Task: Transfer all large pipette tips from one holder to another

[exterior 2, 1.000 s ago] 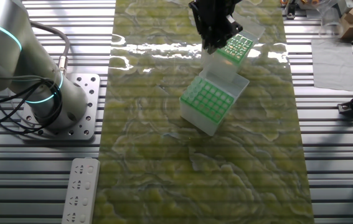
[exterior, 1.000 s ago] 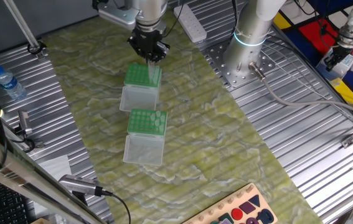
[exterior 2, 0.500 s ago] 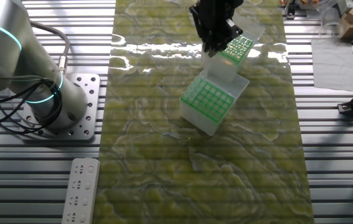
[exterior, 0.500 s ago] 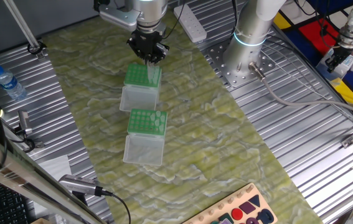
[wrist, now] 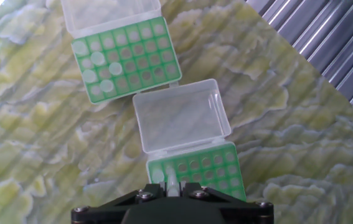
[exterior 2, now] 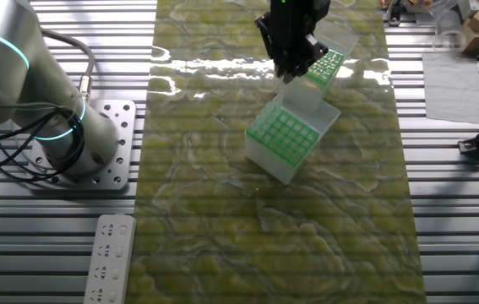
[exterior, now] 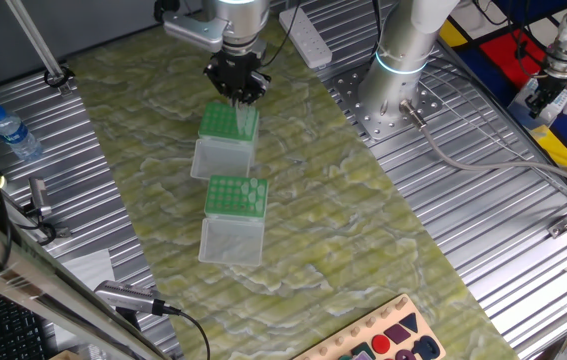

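Gripper (wrist: 171, 194) pinches one whitish translucent large pipette tip (wrist: 170, 178) above the green-topped box (wrist: 196, 173)

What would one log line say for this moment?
pincer: shut on pipette tip | position: above one green rack | other green rack: few tips seated

The gripper (wrist: 171, 194) is cut off by the hand view's bottom edge (its fingertips seen).
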### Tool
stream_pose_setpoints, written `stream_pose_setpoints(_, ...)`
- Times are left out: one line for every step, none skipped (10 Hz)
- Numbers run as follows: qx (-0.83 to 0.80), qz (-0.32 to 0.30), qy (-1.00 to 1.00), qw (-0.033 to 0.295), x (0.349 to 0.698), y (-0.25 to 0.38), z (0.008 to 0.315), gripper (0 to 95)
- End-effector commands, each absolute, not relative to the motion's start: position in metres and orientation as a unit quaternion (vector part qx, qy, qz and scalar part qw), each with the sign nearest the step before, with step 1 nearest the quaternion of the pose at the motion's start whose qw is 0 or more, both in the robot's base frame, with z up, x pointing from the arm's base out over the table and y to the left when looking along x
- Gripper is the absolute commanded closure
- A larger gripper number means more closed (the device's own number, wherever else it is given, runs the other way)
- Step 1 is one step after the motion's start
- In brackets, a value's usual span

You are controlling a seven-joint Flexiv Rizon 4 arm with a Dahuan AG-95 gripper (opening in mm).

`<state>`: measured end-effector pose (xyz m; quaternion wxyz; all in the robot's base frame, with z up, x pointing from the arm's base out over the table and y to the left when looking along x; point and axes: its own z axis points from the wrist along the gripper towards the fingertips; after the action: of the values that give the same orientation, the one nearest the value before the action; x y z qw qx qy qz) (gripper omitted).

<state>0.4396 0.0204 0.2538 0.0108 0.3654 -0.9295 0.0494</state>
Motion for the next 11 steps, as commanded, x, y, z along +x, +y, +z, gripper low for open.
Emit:
stream_pose_setpoints(0.374, 0.051, -0.926, 0.011, 0.44, 0.02, 0.254, 57.0)
stream_pose_setpoints(0.376, 0.051, -0.925, 0.012, 0.44, 0.02, 0.254, 57.0)
stream_pose_setpoints(0.376, 0.051, -0.925, 0.011, 0.44, 0.02, 0.254, 38.0)
stream_pose_setpoints(0.365, 0.051, -0.93, 0.011, 0.44, 0.021, 0.254, 57.0)
stream_pose_setpoints(0.345, 0.05, -0.937, 0.01, 0.442, 0.025, 0.253, 57.0)
stream_pose_setpoints(0.305, 0.033, -0.952, 0.007, 0.447, 0.036, 0.25, 76.0)
stream_pose_setpoints(0.278, 0.023, -0.96, 0.004, 0.453, 0.047, 0.247, 76.0)
stream_pose_setpoints(0.26, 0.019, -0.965, 0.004, 0.461, 0.062, 0.244, 76.0)
stream_pose_setpoints(0.251, 0.017, -0.968, 0.005, 0.468, 0.072, 0.242, 76.0)
stream_pose_setpoints(0.245, 0.015, -0.969, 0.007, 0.476, 0.088, 0.241, 76.0)
stream_pose_setpoints(0.241, 0.014, -0.97, 0.009, 0.479, 0.095, 0.24, 76.0)
